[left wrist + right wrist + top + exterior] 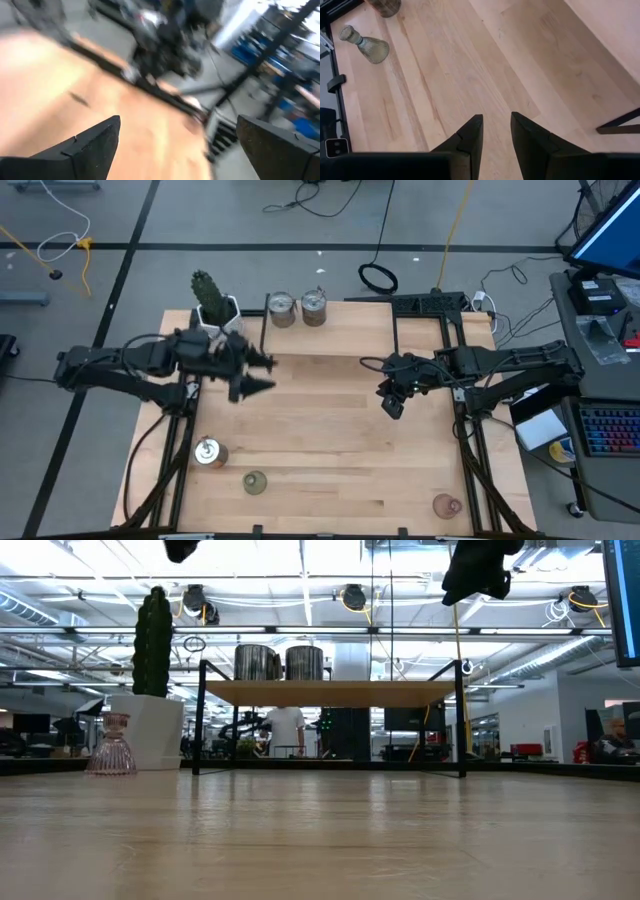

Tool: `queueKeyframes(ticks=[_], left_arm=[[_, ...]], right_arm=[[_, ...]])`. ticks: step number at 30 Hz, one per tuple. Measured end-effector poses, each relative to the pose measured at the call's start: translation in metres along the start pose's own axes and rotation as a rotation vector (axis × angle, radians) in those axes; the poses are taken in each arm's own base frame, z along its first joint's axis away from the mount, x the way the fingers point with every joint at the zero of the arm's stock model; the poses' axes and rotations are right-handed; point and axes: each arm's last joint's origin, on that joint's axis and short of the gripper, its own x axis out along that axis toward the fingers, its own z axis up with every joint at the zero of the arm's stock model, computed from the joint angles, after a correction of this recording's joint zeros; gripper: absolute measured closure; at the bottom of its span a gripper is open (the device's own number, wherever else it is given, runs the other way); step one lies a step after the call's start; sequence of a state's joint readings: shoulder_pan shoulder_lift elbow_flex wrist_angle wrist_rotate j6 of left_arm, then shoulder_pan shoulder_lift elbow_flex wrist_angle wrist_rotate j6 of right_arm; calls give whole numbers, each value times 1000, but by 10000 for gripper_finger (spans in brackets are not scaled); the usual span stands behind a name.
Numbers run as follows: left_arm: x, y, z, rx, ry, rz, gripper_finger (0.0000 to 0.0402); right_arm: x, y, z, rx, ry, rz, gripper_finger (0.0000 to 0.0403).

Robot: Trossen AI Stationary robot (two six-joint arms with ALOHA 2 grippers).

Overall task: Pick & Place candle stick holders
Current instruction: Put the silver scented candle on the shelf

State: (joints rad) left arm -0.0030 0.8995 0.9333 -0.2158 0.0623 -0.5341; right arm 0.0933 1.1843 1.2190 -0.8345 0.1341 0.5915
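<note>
Two silvery candle stick holders [282,309] [314,306] stand at the table's far edge; in the low view they [257,662] [304,662] sit on a raised wooden shelf. A third silvery one [208,451], an olive-green glass one [254,482] [365,45] and a pink glass one [447,504] stand near the front edge. Another pink glass one [110,743] stands beside the cactus pot [150,730]. My left gripper [256,374] [177,145] hangs wide open above the table's left half. My right gripper [390,402] [496,135] hangs over the right half, its fingers a narrow gap apart, nothing between them.
The green cactus [212,300] in its white pot stands at the far left corner. A black frame [430,305] carries the shelf at the far edge. Bare wood [320,430] lies between the two grippers and the front holders.
</note>
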Motion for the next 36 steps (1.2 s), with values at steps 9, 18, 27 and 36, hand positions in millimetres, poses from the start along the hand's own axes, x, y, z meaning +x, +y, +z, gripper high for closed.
queueKeyframes(ticks=[9, 18, 27, 36], left_arm=[[-5, -20, -52, -371, 356, 131, 9], [-28, -23, -97, -664, 668, 492, 9], [-20, -38, -122, -740, 756, 613, 9], [-7, -47, -149, -771, 894, 732, 9]], right_arm=[[0, 2, 4, -26, -37, 25, 312], [0, 3, 4, -25, -42, 31, 312], [0, 3, 4, -25, -45, 27, 312], [0, 3, 4, -36, -47, 25, 312]])
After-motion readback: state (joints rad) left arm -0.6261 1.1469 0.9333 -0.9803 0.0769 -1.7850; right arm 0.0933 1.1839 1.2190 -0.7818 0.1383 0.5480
